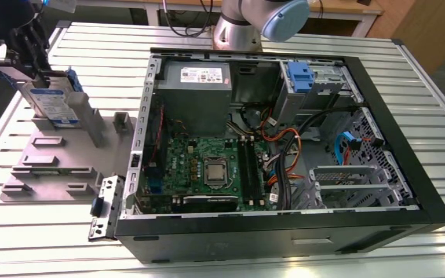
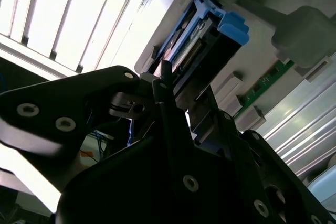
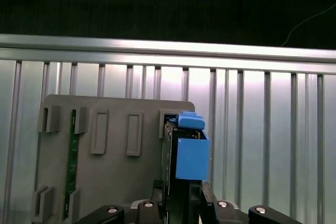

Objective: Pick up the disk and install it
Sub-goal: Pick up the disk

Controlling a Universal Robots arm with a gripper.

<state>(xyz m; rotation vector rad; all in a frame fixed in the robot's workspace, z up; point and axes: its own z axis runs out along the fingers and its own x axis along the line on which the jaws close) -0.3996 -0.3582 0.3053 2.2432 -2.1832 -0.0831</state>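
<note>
Standing on edge at the exterior view's left, the disk [image 1: 53,105] is gripped by the jaws, which are closed narrow on its upper part over the grey holder [image 1: 60,152] on the slatted table [image 1: 99,52]. In the first wrist view its blue bracket [image 3: 191,158] sits between the jaws at a corner slot of the holder; whether it is clear of the slot I cannot tell. The open computer case [image 1: 431,197] lies just beside the holder.
</note>
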